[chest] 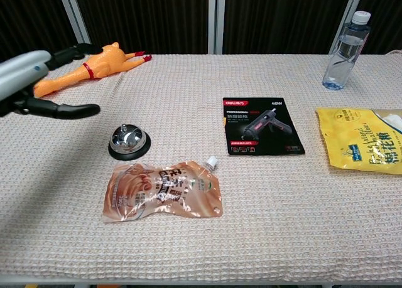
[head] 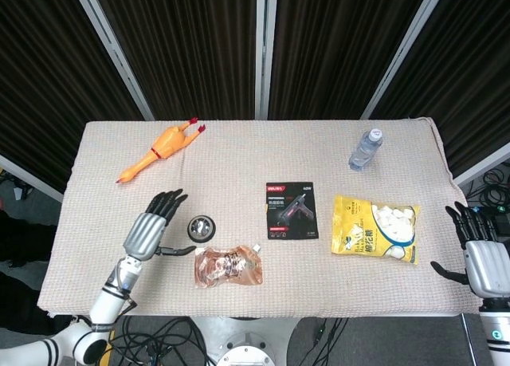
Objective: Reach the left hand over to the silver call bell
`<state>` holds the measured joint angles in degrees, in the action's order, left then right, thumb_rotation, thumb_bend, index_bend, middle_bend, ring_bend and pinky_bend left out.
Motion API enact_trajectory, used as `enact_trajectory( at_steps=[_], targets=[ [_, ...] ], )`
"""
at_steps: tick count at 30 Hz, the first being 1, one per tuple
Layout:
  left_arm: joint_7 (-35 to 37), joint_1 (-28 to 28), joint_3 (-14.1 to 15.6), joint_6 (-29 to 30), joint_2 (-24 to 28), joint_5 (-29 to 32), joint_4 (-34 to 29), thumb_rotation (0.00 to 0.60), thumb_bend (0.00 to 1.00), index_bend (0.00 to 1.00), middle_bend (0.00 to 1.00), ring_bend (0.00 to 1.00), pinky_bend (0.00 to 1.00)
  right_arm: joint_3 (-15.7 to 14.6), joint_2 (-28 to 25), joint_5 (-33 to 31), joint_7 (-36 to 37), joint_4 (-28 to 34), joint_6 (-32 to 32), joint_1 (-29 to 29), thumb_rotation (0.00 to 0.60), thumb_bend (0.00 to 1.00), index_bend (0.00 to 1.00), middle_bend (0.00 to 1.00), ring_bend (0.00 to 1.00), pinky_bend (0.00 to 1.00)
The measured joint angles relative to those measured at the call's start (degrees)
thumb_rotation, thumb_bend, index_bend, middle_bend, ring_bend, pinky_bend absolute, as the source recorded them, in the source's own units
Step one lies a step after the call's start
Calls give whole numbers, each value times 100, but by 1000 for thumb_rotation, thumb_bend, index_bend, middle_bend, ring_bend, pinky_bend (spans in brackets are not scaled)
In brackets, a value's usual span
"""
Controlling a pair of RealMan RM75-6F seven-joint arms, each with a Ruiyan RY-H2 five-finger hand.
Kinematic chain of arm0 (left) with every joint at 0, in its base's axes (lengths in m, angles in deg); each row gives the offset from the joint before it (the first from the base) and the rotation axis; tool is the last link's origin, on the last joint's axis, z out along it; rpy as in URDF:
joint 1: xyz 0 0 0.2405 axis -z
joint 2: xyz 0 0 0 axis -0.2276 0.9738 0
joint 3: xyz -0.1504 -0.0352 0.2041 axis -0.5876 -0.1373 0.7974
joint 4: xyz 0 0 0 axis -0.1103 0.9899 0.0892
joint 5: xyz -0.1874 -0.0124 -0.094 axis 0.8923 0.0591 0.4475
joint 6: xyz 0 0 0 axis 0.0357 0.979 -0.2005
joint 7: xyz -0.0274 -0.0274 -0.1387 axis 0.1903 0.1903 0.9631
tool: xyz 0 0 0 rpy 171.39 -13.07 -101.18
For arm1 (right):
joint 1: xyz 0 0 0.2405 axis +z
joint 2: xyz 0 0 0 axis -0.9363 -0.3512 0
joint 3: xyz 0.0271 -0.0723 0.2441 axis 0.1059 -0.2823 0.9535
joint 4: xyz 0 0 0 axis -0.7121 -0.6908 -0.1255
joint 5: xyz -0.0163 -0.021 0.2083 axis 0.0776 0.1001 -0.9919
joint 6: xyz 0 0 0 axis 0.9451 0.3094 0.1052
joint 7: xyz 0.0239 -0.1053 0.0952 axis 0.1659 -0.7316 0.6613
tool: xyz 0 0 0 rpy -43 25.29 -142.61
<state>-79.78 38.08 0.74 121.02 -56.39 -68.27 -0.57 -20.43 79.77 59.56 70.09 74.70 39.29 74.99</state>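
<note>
The left hand [head: 151,229] hangs over the near-left part of the table, fingers spread, thumb stuck out sideways, holding nothing. The right hand [head: 483,258] sits off the near-right edge, fingers apart, empty.

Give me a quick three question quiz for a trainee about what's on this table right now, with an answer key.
1. True or false: the left hand is pressing the silver dome call bell.
2. Which item lies directly nearer the robot than the bell? A. clear plastic water bottle B. copper foil spout pouch C. orange rubber chicken
3. Fill in: the black glue gun card lies between the bell and the yellow ____ bag.

Key: 1 false, it hovers beside it, fingers apart. 2 B. 3 snack.
</note>
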Motion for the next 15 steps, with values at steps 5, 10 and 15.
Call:
enact_trajectory(
  at_steps=[5,10,15],
  targets=[
    [103,272,38,-247,-564,7,433,256,0,34,0,0,0,9,-2,-32,80,-52,-19,-5,600,0,0,0,0,0],
    [149,451,89,-432,-965,58,907,260,0,34,0,0,0,14,-20,-27,182,-105,1,-20,600,0,0,0,0,0],
    [238,549,128,-577,-1225,151,1291,264,0,35,0,0,0,23,-16,-55,255,-163,-29,-18,600,0,0,0,0,0]
  ],
)
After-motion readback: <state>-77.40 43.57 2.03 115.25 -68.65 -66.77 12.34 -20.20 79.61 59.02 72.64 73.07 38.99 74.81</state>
